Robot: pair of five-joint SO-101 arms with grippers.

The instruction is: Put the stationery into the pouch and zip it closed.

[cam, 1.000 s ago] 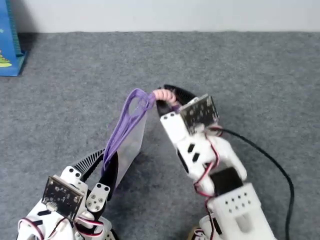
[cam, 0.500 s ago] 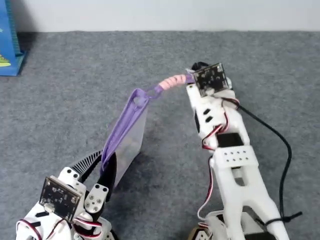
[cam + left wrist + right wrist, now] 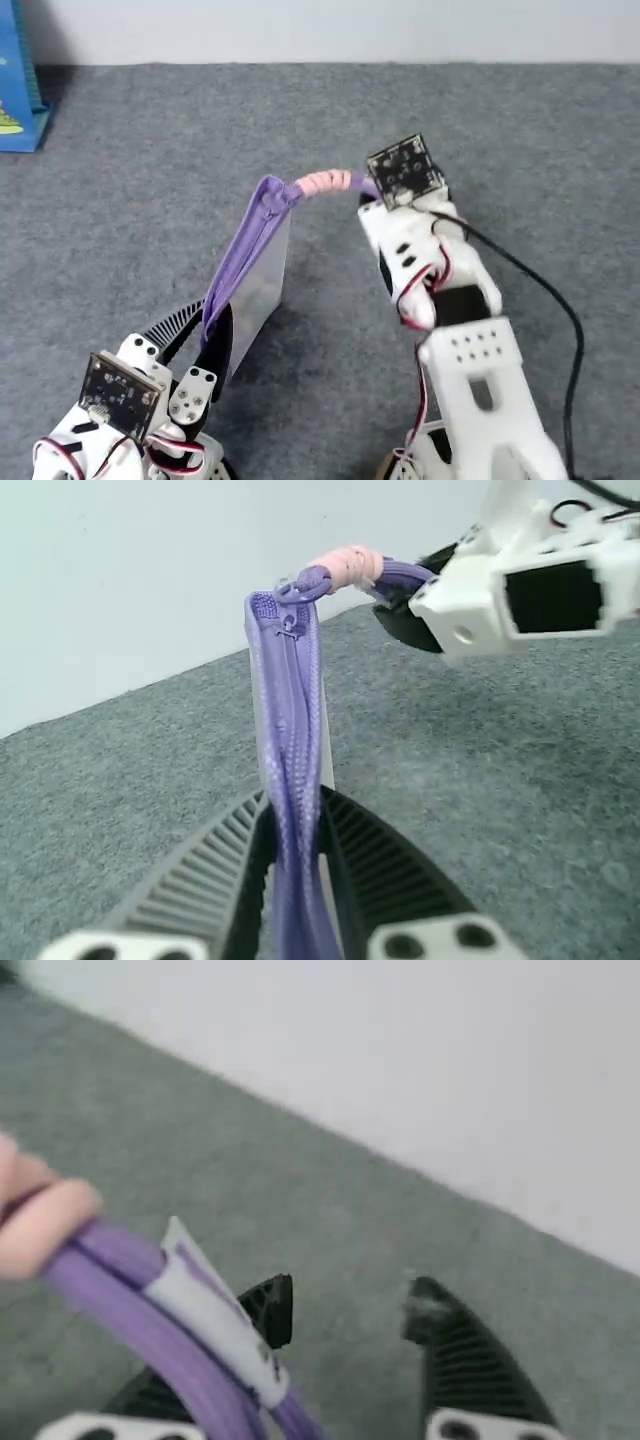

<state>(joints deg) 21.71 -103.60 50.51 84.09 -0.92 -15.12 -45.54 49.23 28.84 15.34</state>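
1. Left gripper [image 3: 293, 810] is clamped tight on the purple pouch [image 3: 250, 270], which stands upright, left of centre toward the table's [image 3: 520, 130] near edge.
2. Right gripper [image 3: 350, 1310] sits mid-table, jaws apart, with the pink-wrapped pull cord [image 3: 325, 183] lying across one finger.

bench [image 3: 130, 200]: grey, felt-like, across the whole frame up to a pale wall [image 3: 300, 30] at top | upper left edge: blue box [image 3: 15, 95] standing on it, cut by the frame | centre: pouch [image 3: 262, 270]; lower edge down by the bench; contact unclear
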